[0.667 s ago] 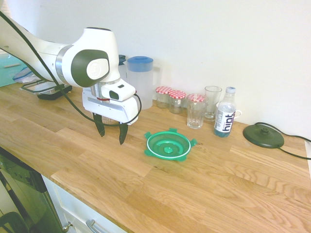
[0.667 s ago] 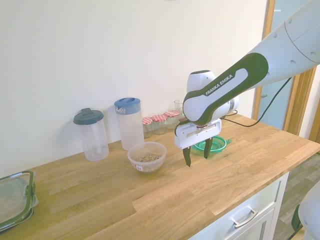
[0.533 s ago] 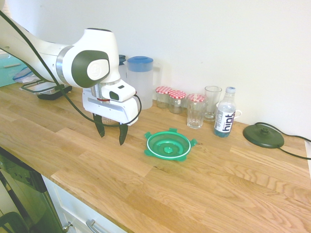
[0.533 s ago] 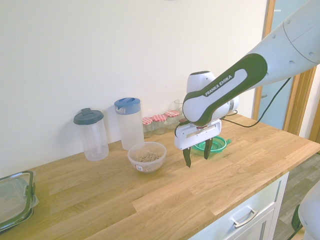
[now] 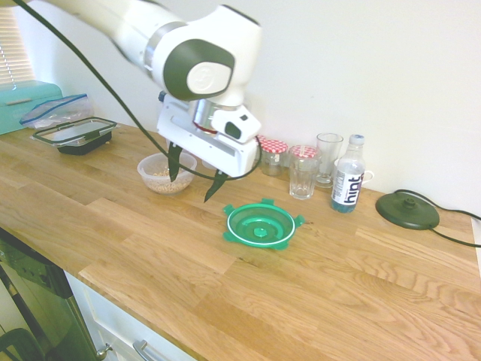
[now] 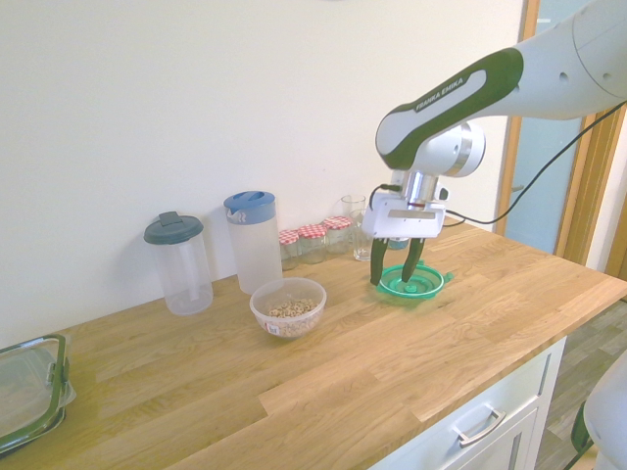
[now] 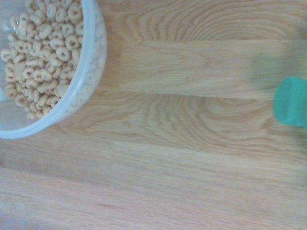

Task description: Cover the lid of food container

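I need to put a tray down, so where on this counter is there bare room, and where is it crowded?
Bare wood runs along the counter's front edge, in front of the green lid and cereal bowl. The wall side is crowded: jars, glasses, bottle, pitchers.

A long wooden counter (image 5: 316, 286) of pale oak staves runs along a plain off-white wall (image 5: 361, 68). Below its front edge sit white drawers with metal handles (image 6: 478, 423), and a dark appliance front (image 5: 30, 308) shows at one end. A wooden door frame (image 6: 521, 98) stands at the counter's far end in the second exterior view. Bright, even daylight fills the room.
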Action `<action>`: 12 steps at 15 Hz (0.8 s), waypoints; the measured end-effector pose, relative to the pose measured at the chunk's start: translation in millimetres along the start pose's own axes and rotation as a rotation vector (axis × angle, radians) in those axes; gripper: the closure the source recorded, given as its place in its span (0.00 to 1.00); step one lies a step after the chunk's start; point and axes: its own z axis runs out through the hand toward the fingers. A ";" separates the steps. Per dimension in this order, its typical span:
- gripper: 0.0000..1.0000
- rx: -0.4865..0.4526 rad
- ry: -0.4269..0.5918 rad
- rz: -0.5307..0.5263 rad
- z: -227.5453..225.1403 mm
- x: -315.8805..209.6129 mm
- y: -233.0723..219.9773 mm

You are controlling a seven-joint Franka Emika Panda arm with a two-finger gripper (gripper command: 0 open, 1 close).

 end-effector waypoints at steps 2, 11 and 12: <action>0.00 0.031 -0.074 -0.011 -14.7 35.2 19.2; 0.00 0.092 -0.189 -0.016 -44.3 169.1 97.9; 0.00 0.098 -0.198 -0.006 -39.5 181.3 106.4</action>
